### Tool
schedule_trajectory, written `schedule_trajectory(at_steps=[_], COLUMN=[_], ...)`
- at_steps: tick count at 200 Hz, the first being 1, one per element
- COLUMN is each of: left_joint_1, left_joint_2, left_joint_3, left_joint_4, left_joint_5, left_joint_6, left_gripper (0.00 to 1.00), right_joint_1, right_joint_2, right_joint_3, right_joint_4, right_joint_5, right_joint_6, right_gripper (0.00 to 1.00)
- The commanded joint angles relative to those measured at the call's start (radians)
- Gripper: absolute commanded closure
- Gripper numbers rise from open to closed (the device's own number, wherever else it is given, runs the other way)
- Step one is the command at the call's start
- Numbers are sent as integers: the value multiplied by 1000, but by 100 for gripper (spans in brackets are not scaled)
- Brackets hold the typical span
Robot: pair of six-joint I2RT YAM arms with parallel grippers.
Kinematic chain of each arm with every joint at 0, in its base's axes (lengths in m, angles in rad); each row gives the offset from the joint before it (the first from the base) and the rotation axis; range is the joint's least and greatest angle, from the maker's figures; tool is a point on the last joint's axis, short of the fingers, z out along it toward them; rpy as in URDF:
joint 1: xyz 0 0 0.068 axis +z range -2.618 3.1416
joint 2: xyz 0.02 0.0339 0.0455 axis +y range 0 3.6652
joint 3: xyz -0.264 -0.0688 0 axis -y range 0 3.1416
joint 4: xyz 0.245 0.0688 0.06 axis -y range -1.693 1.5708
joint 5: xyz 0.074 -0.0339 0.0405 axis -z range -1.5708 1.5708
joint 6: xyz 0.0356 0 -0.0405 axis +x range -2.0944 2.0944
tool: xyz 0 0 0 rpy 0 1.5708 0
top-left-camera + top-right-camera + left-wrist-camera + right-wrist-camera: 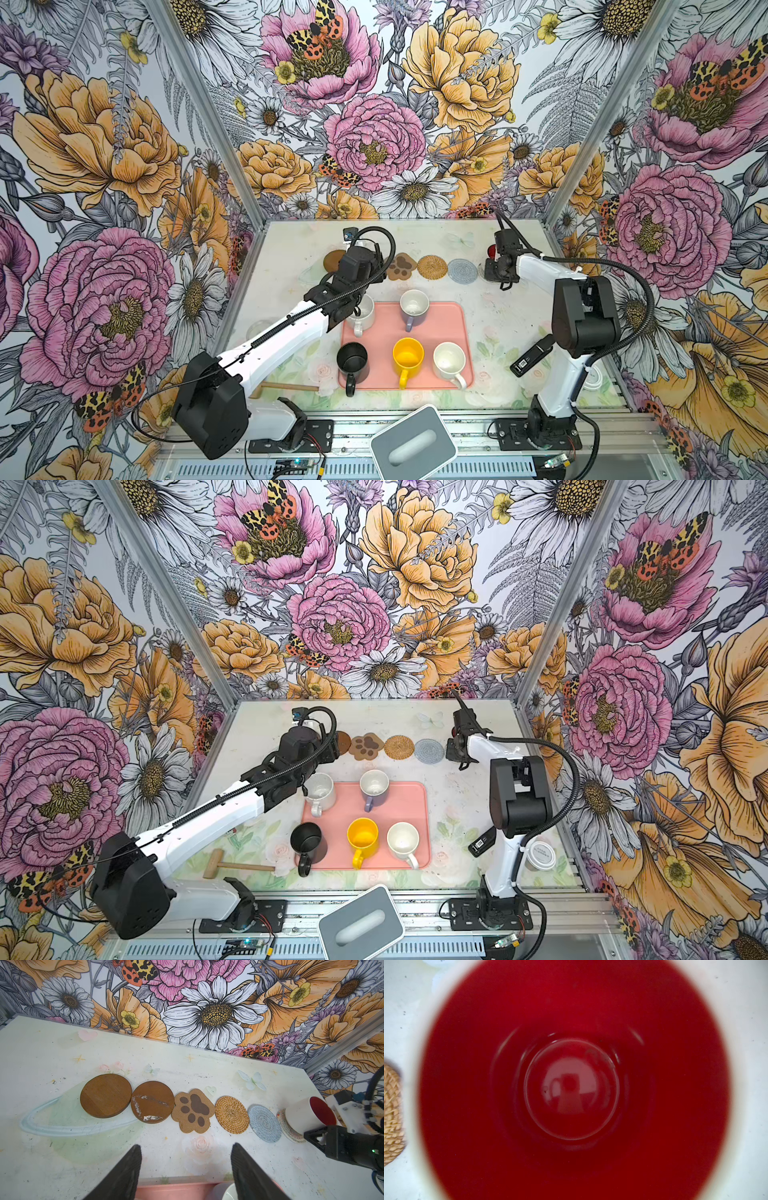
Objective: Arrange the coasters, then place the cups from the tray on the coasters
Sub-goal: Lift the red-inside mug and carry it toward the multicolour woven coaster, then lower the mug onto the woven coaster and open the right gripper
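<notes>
Six coasters lie in a row at the back: two brown discs (pixel 106 1098) (pixel 152 1102), a paw shape (pixel 193 1110), a rattan round (pixel 231 1114), a grey-blue round (pixel 265 1123) and a cream round (pixel 287 1128). The white cup with red inside (pixel 305 1114) rests on the cream one. My right gripper (pixel 498 268) is shut on this cup, and its wrist view looks into the red inside (pixel 571 1084). My left gripper (pixel 186 1147) hangs open and empty between the row and the pink tray (pixel 444 328). The tray holds white (pixel 365 311), lavender (pixel 414 309), black (pixel 352 361), yellow (pixel 408 356) and cream-white (pixel 449 360) cups.
A grey box with an oval slot (pixel 413 442) sits at the front edge. A wooden mallet (pixel 232 864) lies front left. A white-lidded jar (pixel 540 856) and a black device (pixel 532 355) stand by the right arm's base. The left forearm partly covers the white cup.
</notes>
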State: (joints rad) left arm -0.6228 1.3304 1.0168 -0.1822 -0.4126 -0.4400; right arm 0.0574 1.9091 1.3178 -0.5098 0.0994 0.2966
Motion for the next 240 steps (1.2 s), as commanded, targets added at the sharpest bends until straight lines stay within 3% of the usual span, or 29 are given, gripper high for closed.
schedule_trajectory(at_steps=[1,104,136,174,240], left_joint_1=[11,14,14,15,15], left_joint_2=[3,-7,-10,-18,-53], left_joint_3=[-5,-9,-9,-11,-31], left_joint_4=[12,8,7,3,7], left_joint_5=[-23,-23,-24,-29,-31], left_joint_6=[-13,-16,-17,-17,-18], left_gripper=[30,30,30,30,30], right_joint_1=[-10,-13,-13,-13,-10], right_joint_2=[9,23,16,-6,-147], right_joint_3=[49,34,19,-8,-85], right_joint_4=[71,73,72,73,70], right_joint_5=[17,12,7,9,29], right_joint_6=[-5,10,9,14,51], right_gripper=[100,100,76,59,47])
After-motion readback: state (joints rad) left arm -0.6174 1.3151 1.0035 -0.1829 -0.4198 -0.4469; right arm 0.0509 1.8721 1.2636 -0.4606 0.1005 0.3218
